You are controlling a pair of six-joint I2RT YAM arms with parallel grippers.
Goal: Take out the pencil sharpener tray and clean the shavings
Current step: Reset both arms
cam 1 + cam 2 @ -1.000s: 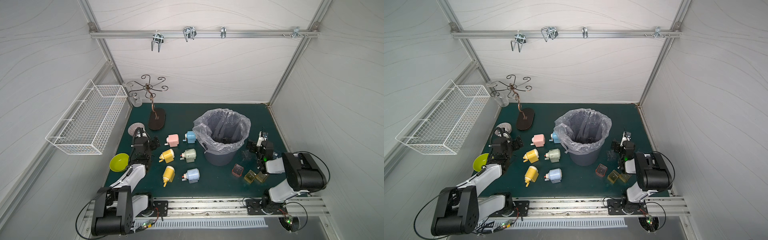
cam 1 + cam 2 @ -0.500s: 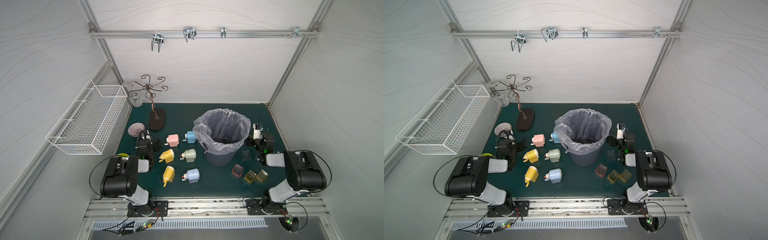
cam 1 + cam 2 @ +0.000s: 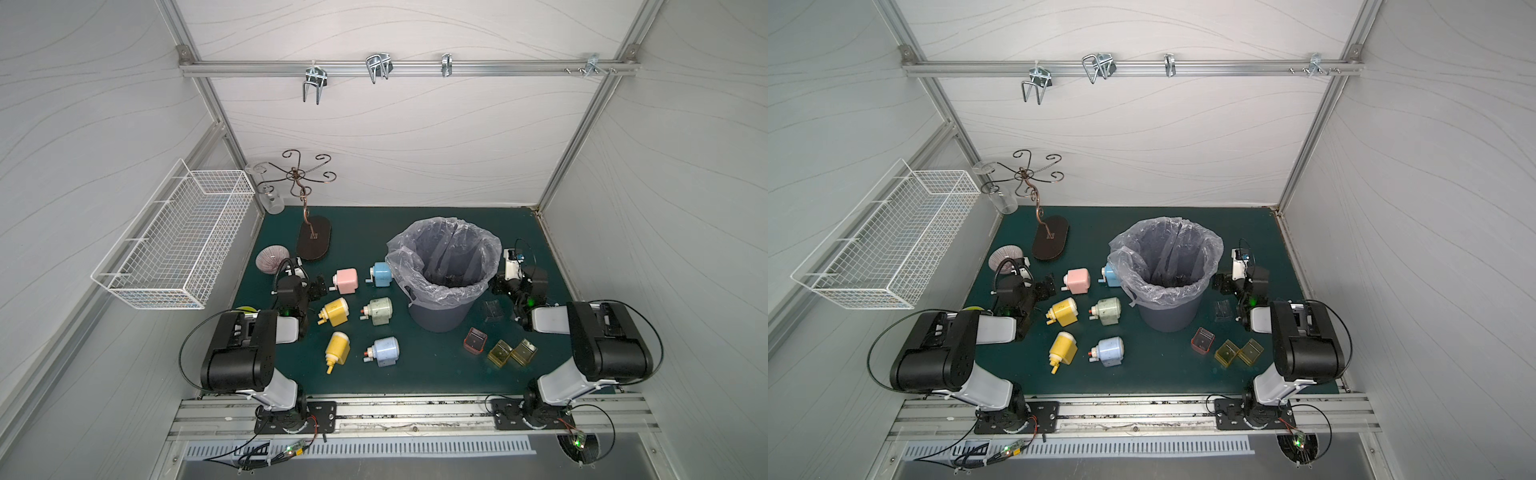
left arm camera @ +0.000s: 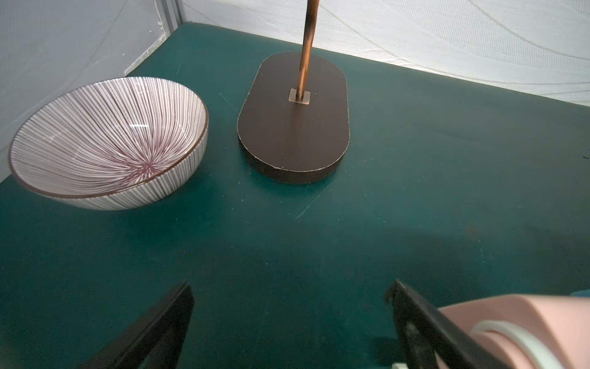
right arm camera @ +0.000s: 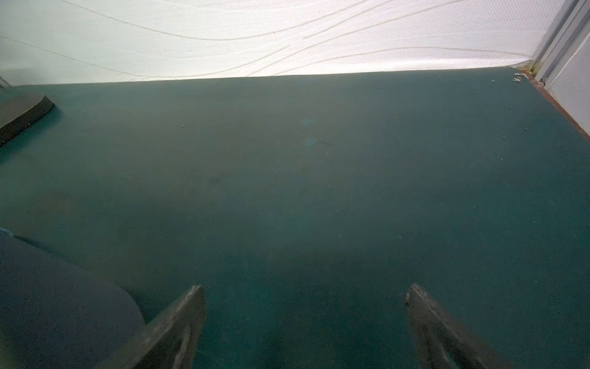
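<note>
Several pencil sharpeners lie left of the bin: pink, blue, yellow, green, a second yellow, pale blue. Removed trays lie right of the bin: a clear dark tray, a red tray and two yellow trays. Dark shavings lie at the bin's bottom. My left gripper stands open and empty beside the pink sharpener. My right gripper is open and empty next to the bin.
A lined grey bin stands mid-mat. At the back left are a striped bowl and a hook stand on a dark oval base. A green bowl peeks from under the left arm. A wire basket hangs on the left wall.
The left arm's elbow has swung forward and inward; the right arm has moved only a little. The left gripper has shifted slightly toward the pink sharpener. Both grippers stay open and empty.
</note>
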